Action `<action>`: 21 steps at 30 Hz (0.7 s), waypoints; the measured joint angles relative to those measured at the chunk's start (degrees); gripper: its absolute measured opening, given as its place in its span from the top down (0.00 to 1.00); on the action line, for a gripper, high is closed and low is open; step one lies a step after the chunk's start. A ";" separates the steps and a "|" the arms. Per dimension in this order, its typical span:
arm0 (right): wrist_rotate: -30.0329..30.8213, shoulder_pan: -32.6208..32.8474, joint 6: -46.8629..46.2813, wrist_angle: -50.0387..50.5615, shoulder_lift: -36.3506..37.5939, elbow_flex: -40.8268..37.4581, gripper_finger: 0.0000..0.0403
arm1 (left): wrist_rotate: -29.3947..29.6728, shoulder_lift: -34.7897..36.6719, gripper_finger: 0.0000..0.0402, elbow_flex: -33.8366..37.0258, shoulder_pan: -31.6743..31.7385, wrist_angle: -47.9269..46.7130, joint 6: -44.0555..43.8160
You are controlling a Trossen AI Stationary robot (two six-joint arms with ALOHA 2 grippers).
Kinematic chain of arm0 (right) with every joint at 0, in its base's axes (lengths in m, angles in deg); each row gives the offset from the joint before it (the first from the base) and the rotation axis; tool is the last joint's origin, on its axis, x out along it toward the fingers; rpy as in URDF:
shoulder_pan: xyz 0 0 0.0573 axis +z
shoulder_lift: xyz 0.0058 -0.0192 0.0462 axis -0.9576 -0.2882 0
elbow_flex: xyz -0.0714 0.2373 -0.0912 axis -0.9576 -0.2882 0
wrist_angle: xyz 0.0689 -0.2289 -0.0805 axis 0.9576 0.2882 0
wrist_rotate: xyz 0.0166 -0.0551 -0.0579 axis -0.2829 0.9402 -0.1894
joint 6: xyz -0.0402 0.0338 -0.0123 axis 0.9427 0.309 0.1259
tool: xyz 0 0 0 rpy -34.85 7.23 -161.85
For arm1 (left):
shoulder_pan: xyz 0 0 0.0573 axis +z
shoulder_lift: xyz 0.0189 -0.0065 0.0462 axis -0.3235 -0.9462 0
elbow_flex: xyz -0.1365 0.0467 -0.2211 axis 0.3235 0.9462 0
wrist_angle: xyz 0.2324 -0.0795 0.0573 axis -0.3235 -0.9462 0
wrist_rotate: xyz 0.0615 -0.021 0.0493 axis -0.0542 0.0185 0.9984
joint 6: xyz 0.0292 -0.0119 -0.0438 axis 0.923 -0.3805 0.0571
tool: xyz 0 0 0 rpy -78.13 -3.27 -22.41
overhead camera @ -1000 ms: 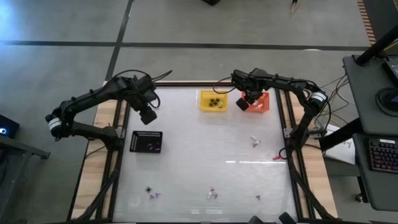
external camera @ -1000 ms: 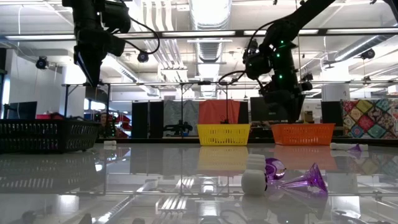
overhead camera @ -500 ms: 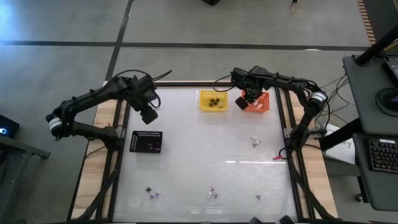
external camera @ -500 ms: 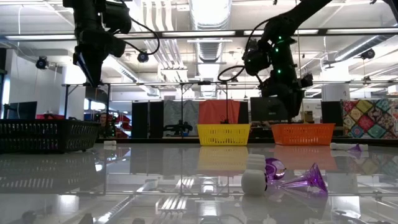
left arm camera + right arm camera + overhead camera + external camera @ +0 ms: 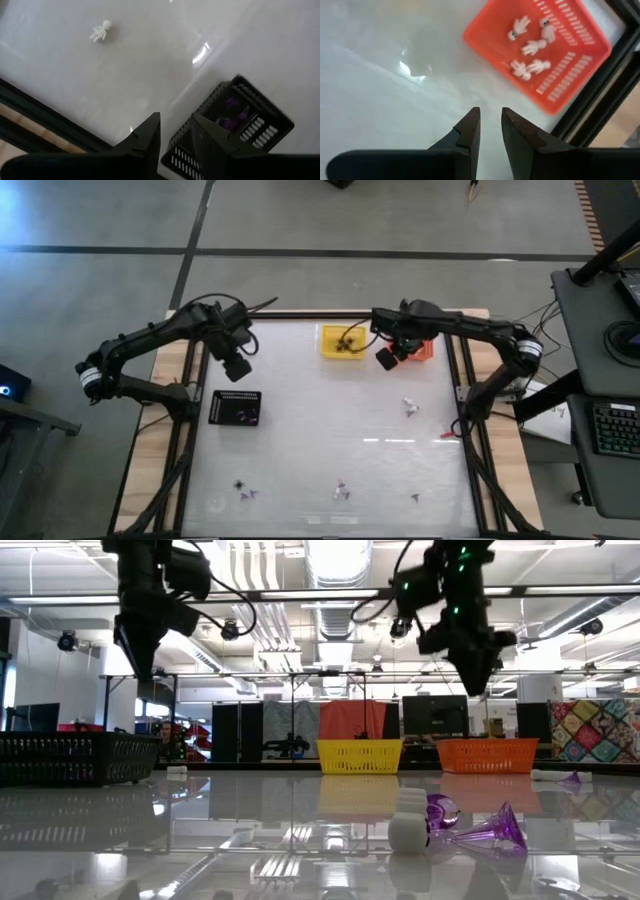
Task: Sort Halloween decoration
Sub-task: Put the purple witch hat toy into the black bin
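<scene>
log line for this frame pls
left gripper: open, empty, above black basket | right gripper: open, empty, beside orange basket | orange basket: white figures inside

Grey concrete floor (image 5: 300, 220), bright ceiling lights (image 5: 335, 560), a patchwork quilt (image 5: 595, 730), a desk with keyboard (image 5: 612, 425).

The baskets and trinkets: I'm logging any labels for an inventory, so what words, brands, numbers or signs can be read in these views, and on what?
None can be read.
Orange basket, yellow basket, black basket: plain mesh, no label.
White trinkets: no markings.
Room behind the table in the low view: any signs too small to read.
</scene>
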 joint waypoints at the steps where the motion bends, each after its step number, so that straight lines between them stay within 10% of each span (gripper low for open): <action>1: -0.08 1.13 -2.07 0.62 0.82 0.00 0.82 | 0.00 0.03 0.77 0.00 0.00 -0.49 0.64; 21: -2.64 32.48 -48.14 8.62 8.40 -1.25 0.82 | -0.01 0.10 0.77 -0.01 0.00 -1.58 11.28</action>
